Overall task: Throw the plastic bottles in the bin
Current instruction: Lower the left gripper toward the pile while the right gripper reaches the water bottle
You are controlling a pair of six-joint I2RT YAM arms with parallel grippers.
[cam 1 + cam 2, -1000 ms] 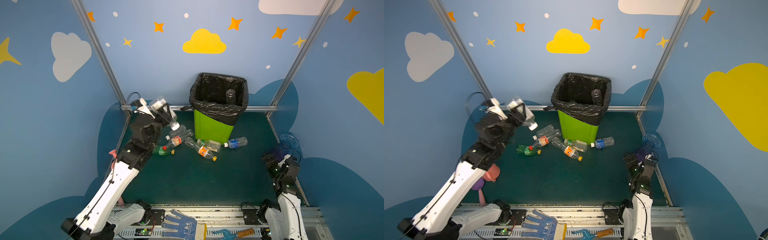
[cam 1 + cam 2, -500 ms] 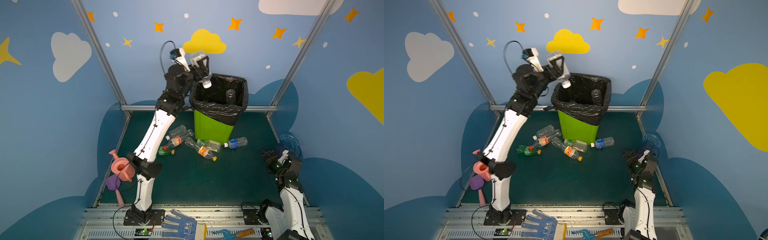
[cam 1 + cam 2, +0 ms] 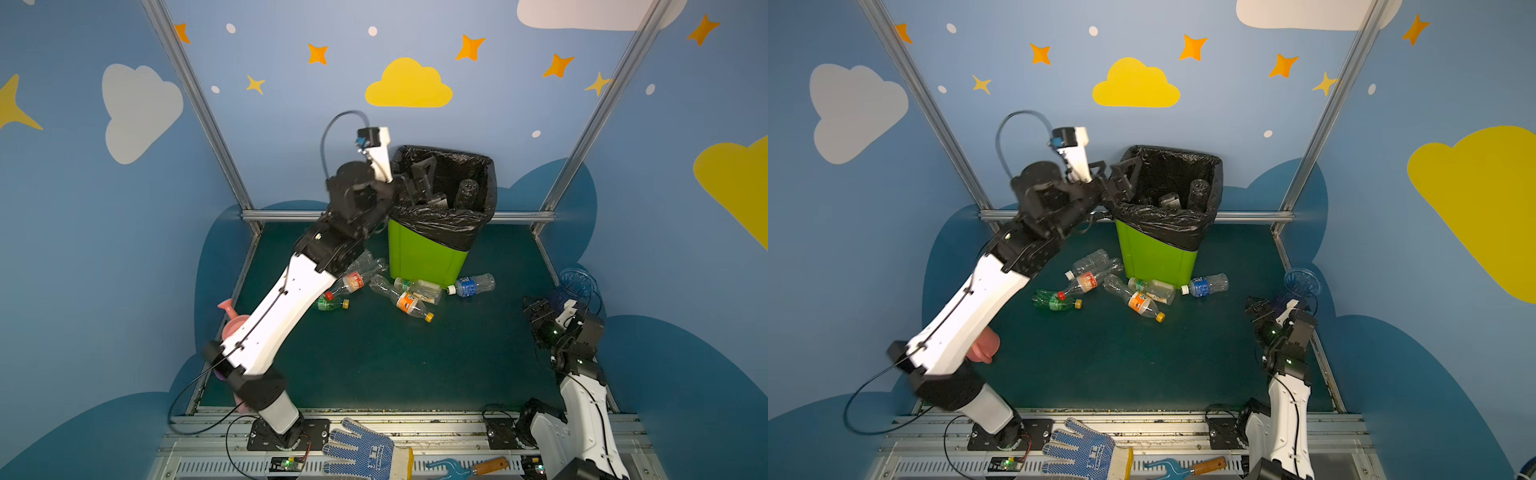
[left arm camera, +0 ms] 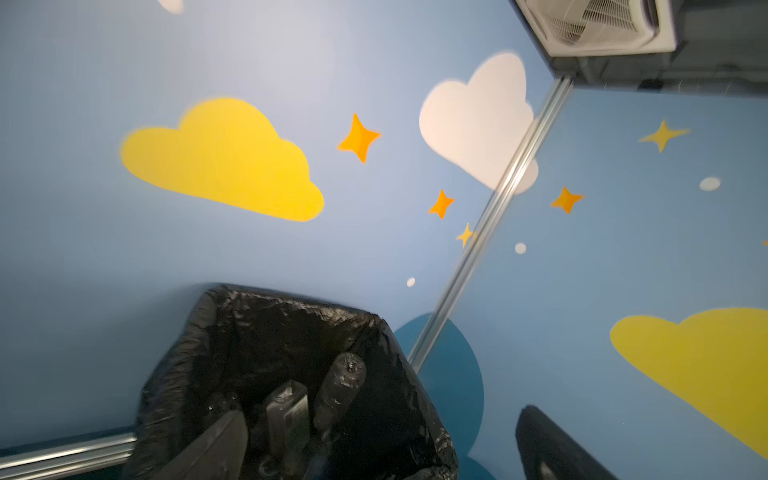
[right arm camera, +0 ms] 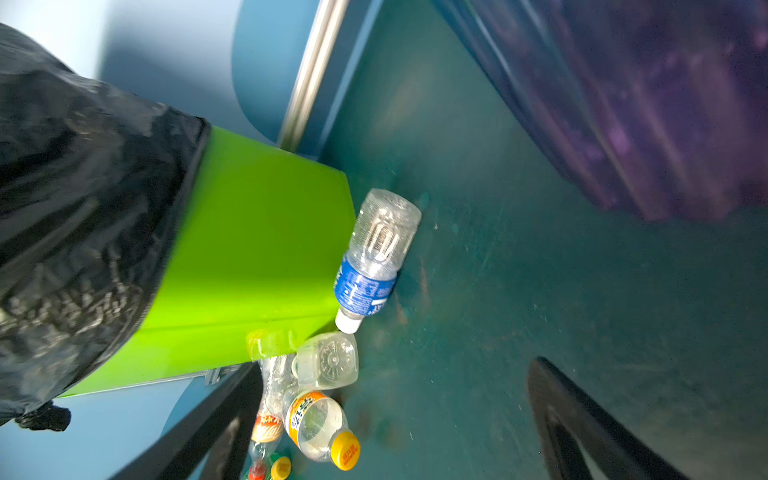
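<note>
Blue cloud-painted walls (image 3: 83,249) closed in the dark green worktop (image 3: 374,365), whose front half lay bare. The bin (image 3: 424,257) stood at the back edge with plastic bottles (image 3: 465,193) inside it and more lying at its foot. The left pincer (image 3: 1116,176) hung over the bin's mouth, jaws apart and empty. The right pincer (image 3: 534,309) sat low by the right edge, jaws apart.
</note>
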